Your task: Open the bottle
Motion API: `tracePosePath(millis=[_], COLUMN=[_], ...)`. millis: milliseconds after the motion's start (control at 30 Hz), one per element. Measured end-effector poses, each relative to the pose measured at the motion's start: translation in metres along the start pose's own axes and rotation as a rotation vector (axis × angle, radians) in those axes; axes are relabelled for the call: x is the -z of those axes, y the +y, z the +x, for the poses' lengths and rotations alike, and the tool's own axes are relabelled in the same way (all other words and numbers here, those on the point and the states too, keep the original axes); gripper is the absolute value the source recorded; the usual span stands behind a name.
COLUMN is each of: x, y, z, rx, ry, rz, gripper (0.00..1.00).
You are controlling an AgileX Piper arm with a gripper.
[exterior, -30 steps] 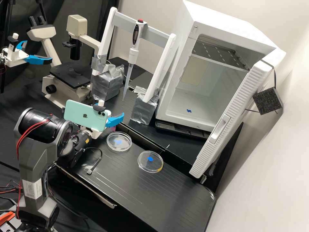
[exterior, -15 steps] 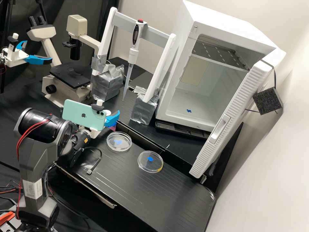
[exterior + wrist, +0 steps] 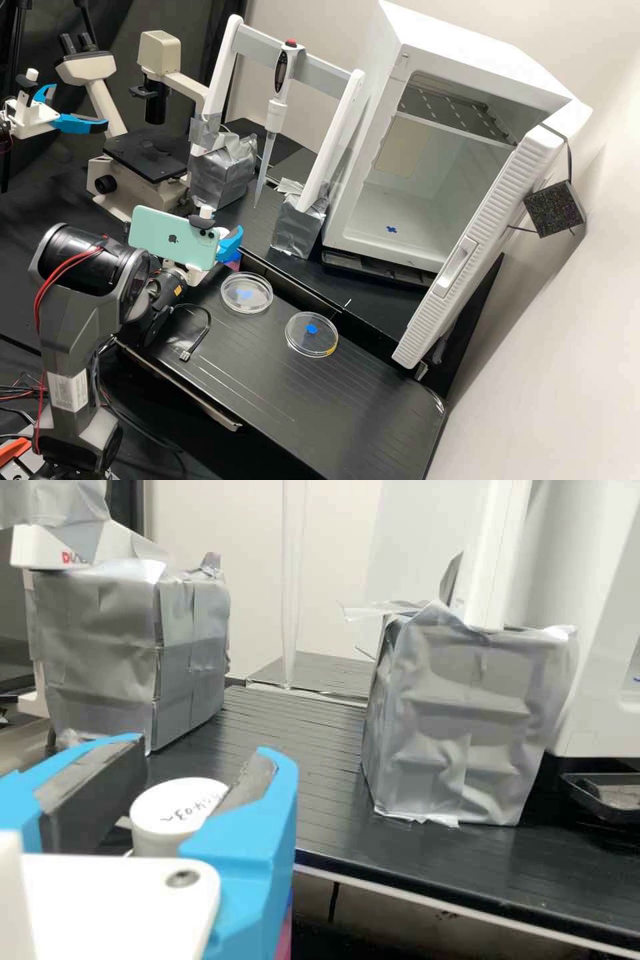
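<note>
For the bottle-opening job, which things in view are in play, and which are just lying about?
Part of the job:
bottle
white cap
tool, its fingers either side of the cap

Just about:
two clear dishes
pipette, on its stand
microscope
white cabinet, door open

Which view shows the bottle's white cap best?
The wrist view. There the white cap shows its round, handwritten-on top, though one blue finger of the hand overlaps it. In the high view, the phone hides most of it.
</note>
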Motion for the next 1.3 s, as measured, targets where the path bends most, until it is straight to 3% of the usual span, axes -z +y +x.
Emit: tracePosePath(millis=[1133,1300], x=[0.003,0.011], y=[0.008,0.025], z=[-0.003,-0.008], rx=[0.011,-0.065], ry=[0.006,0.060], rz=[-0.010,-0.012], gripper=[0.00,0.00])
